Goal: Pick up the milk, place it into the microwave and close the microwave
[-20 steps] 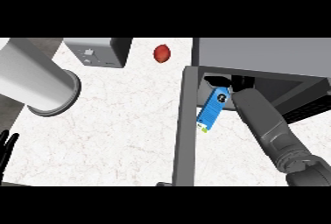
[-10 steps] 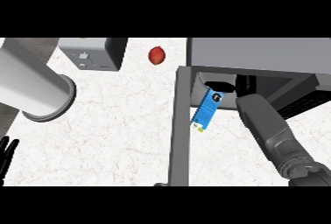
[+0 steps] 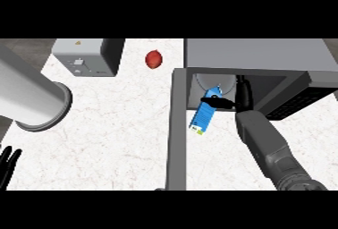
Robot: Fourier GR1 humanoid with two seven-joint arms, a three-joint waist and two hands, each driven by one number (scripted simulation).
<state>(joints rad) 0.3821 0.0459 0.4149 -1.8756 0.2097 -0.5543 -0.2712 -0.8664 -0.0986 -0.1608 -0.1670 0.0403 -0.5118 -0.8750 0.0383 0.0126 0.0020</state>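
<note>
Milk carton (image 3: 205, 117): tilted at microwave (image 3: 254, 53) mouth, closer in than 1 s ago. R hand (image 3: 224, 102) drawing back from it. Door (image 3: 177, 129) open. L hand (image 3: 8, 163) resting, fingers straight, counter (image 3: 112, 129) lower-left edge. Placing nearly done.

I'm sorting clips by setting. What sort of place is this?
Most likely a kitchen counter: a pale marbled worktop carries an open microwave, a grey toaster-like box, and the right hand has let go of a blue milk carton.

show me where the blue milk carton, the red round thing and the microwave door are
Blue milk carton (image 3: 204, 117), head view, its side.
Red round object (image 3: 153, 59), head view, its middle.
Grey open microwave door (image 3: 175, 134), head view, its edge.
</note>
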